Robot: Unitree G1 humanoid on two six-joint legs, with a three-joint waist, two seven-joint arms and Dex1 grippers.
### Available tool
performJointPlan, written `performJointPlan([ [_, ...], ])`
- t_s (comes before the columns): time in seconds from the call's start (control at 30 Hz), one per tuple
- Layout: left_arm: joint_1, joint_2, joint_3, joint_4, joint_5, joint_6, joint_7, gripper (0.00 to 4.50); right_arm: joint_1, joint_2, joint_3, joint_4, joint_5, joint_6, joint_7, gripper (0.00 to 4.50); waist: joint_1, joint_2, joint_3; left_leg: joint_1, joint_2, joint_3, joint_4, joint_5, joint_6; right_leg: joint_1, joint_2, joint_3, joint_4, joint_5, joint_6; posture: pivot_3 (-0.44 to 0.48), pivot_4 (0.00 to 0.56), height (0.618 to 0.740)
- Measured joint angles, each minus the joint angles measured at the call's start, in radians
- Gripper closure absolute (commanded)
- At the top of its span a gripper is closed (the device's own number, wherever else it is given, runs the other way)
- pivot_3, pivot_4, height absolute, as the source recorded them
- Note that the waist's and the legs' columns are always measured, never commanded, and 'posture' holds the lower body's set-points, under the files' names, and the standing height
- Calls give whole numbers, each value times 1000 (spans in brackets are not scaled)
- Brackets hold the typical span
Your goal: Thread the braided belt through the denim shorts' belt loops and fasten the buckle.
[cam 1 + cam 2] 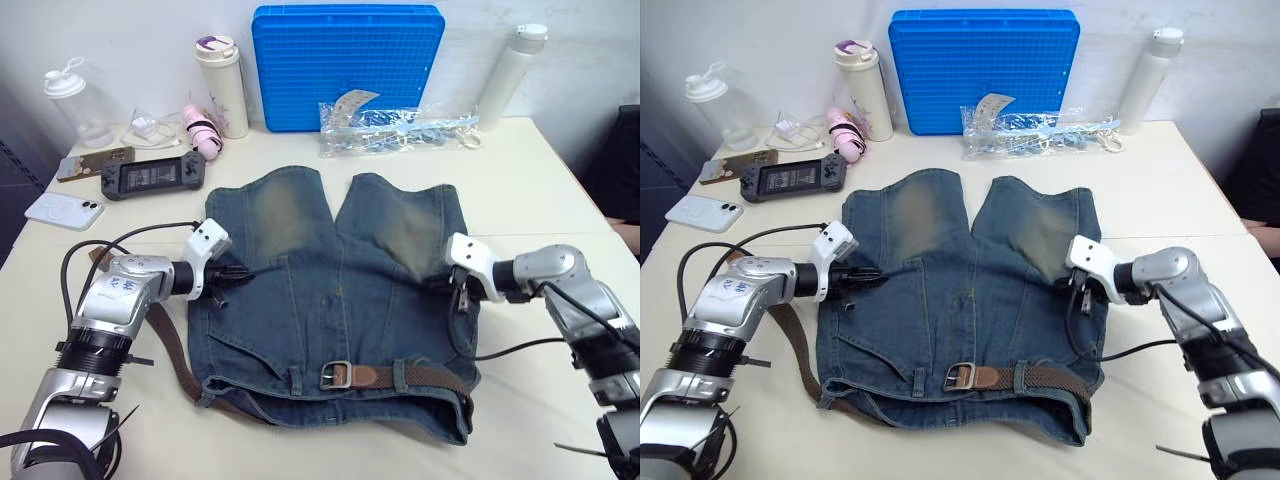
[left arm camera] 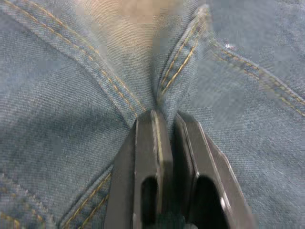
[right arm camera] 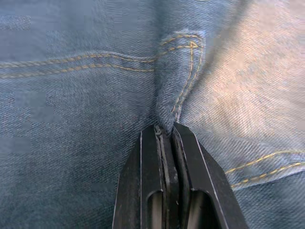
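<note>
Currently the denim shorts (image 1: pixel 335 290) lie flat on the pale worktop (image 1: pixel 540 180), waistband toward the robot, legs pointing at the back wall. Braided belt (image 1: pixel 420 377) runs along the waistband through the belt loops (image 1: pixel 400 376) on the robot's right side; the buckle (image 1: pixel 334 375) sits near the waistband's middle, and the belt's other stretch trails off the shorts' left edge onto the worktop.

Containers at the back: clear shaker bottle (image 1: pixel 75 100), contents not discernible; lidded cream tumbler (image 1: pixel 222 85); tall white bottle (image 1: pixel 510 75), closed. Clear plastic bag (image 1: pixel 395 130) holds small pale items, too small to identify. Blue grid-textured board (image 1: pixel 348 65) leans against the wall.

Left arm reaches in from the shorts' left edge, left claw (image 2: pixel 164 121) clenched on a pinched fold of denim at a stitched seam. Right arm mirrors it from the right edge, right claw (image 3: pixel 164 131) likewise clamped on a raised fold by yellow stitching.

Handheld game console (image 1: pixel 153 177), phone (image 1: pixel 63 211) and a pink object (image 1: pixel 203 128) lie at the far left. No writing legible.
</note>
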Motion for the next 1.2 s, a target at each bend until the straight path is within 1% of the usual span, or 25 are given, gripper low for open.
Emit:
performJointPlan([
  [0.07, -78, -39, -5, 115, 26, -64, 26, 4482, -133, 37, 24, 152, -64, -92, -65, 4500, -3, -3, 4, -1, 0, 0, 0, 1, 0, -2, 0, 0, 2, 0, 0, 0, 150, 693],
  [0.1, -109, -54, -6, 148, 40, -90, 37, 4482, -175, 49, 27, 195, -87, -123, -91, 4500, -3, -4, 5, -3, 0, -1, 0, 1, 0, -4, 0, 0, 2, 0, 0, 0, 150, 693],
  [0.17, -200, -85, -21, 284, 81, -176, 58, 4482, -281, 95, 45, 360, -143, -212, -161, 4500, -5, -6, 6, -5, -1, -1, -1, 1, 0, -8, 1, 0, 5, 0, 0, 0, 150, 693],
  [0.2, -263, -110, -34, 378, 115, -236, 80, 4482, -341, 125, 64, 456, -183, -257, -210, 4500, -6, -7, 6, -8, -1, 0, -1, 1, 0, -11, 0, 0, 5, 0, 0, 0, 150, 693],
  [0.27, -352, -146, -39, 522, 161, -329, 119, 4482, -417, 169, 76, 591, -237, -308, -279, 4500, -7, -7, 6, -17, -1, -1, 0, 1, 1, -20, 0, -1, 7, 0, 1, 0, 150, 693],
  [0.37, -444, -189, -40, 708, 210, -457, 165, 4482, -468, 213, 84, 735, -284, -353, -345, 4500, -10, -7, 6, -18, -1, -2, -3, 1, 1, -20, 0, -7, 8, 1, 1, 0, 150, 693],
  [0.43, -482, -207, -43, 794, 244, -530, 183, 4482, -478, 234, 83, 792, -298, -366, -376, 4500, -10, -7, 6, -18, -2, -2, -4, 1, 1, -20, 0, -10, 8, 1, 1, 0, 150, 693],
  [0.5, -499, -212, -46, 849, 275, -583, 185, 4500, -479, 253, 58, 828, -290, -364, -382, 3742, -13, -7, 6, -18, -2, -2, -5, 1, 1, -20, -1, -12, 9, 1, 2, 0, 150, 693],
  [0.57, -500, -212, -46, 862, 296, -607, 185, 3526, -478, 255, 25, 850, -276, -365, -379, 3016, -15, -7, 6, -18, -2, -2, -5, 1, 1, -20, -1, -13, 9, 1, 2, 0, 150, 693],
  [0.6, -500, -208, -43, 871, 298, -608, 179, 3152, -477, 253, 5, 854, -263, -371, -366, 2516, -19, -7, 6, -18, -2, -2, -5, 2, 1, -19, -2, -13, 9, 1, 2, 0, 150, 693],
  [0.67, -499, -195, -35, 877, 298, -603, 156, 2388, -474, 249, -29, 853, -239, -379, -335, 1684, -29, -7, 6, -18, -2, -2, -4, 2, 2, -19, -2, -13, 9, 1, 2, 0, 150, 693],
  [0.7, -498, -188, -33, 876, 297, -599, 146, 2077, -473, 247, -43, 850, -229, -381, -319, 1296, -31, -7, 6, -18, -2, -2, -4, 2, 2, -19, -2, -13, 9, 1, 2, 0, 150, 693],
  [0.73, -494, -174, -29, 869, 295, -590, 127, 1589, -469, 240, -62, 835, -212, -384, -287, 809, -33, -7, 6, -18, -2, -3, -4, 2, 2, -19, -2, -13, 9, 1, 2, 0, 150, 693],
  [0.77, -491, -165, -23, 863, 295, -582, 117, 1349, -467, 233, -72, 823, -202, -384, -268, 497, -34, -7, 6, -18, -2, -3, -4, 3, 2, -20, -2, -13, 9, 1, 2, 0, 150, 693],
  [0.8, -481, -145, -1, 834, 283, -553, 86, 1003, -455, 203, -99, 786, -179, -383, -224, 101, -35, -7, 6, -18, -1, -3, -4, 3, 2, -20, -2, -12, 9, 1, 2, 0, 150, 693],
  [0.83, -473, -132, 13, 808, 269, -528, 64, 1003, -450, 185, -111, 762, -167, -379, -205, 101, -35, -7, 6, -18, -1, -3, -4, 3, 2, -20, -2, -12, 9, 1, 2, 0, 150, 693],
  [0.87, -435, -106, 44, 685, 209, -423, -22, 1003, -410, 146, -154, 648, -104, -296, -119, 101, -34, -7, 7, -18, -1, -3, -4, 3, 2, -20, -2, -12, 9, 1, 2, 0, 150, 693],
  [0.9, -407, -89, 57, 594, 168, -350, -83, 1330, -376, 120, -179, 564, -59, -228, -61, 422, -34, -7, 7, -18, -1, -4, -4, 3, 2, -20, -2, -12, 9, 1, 2, 0, 150, 693],
  [0.93, -374, -72, 67, 490, 127, -276, -135, 1518, -328, 95, -203, 459, -9, -146, -4, 659, -33, -7, 7, -18, -1, -5, -4, 3, 2, -20, -2, -12, 9, 1, 2, 0, 150, 693],
  [1.0, -307, -23, 79, 302, 58, -145, -211, 2292, -203, 44, -243, 233, 95, 32, 85, 1486, -29, -7, 7, -18, -1, -9, -4, 2, 2, -19, -2, -11, 10, 1, 2, 0, 150, 693],
  [1.07, -248, 27, 82, 172, 26, -44, -255, 3231, -78, 5, -261, 44, 177, 190, 136, 2527, -26, -6, 7, -18, -2, -12, -4, 2, 2, -18, -1, -11, 11, 1, 1, 0, 150, 693],
  [1.1, -229, 37, 78, 132, 19, -14, -267, 3688, -36, -5, -265, -22, 204, 243, 146, 2994, -24, -6, 7, -18, -2, -12, -4, 2, 2, -18, -2, -11, 11, 1, 1, 0, 150, 693],
  [1.13, -188, 55, 54, 59, 10, 28, -297, 4141, 53, -22, -281, -144, 264, 336, 162, 3490, -18, -6, 7, -18, -2, -11, -3, 2, 2, -17, -2, -11, 10, 1, 1, 0, 150, 693],
  [1.17, -180, 58, 50, 51, 9, 35, -304, 4308, 66, -23, -282, -160, 274, 352, 165, 3724, -14, -6, 7, -18, -2, -11, -2, 2, 2, -16, -2, -11, 10, 1, 1, 0, 150, 693],
  [1.2, -155, 70, 27, 13, 7, 53, -325, 4500, 116, -32, -299, -226, 307, 404, 162, 4384, -7, -6, 7, -18, -2, -9, -1, 2, 1, -16, -1, -11, 8, 1, 1, 0, 150, 693],
])
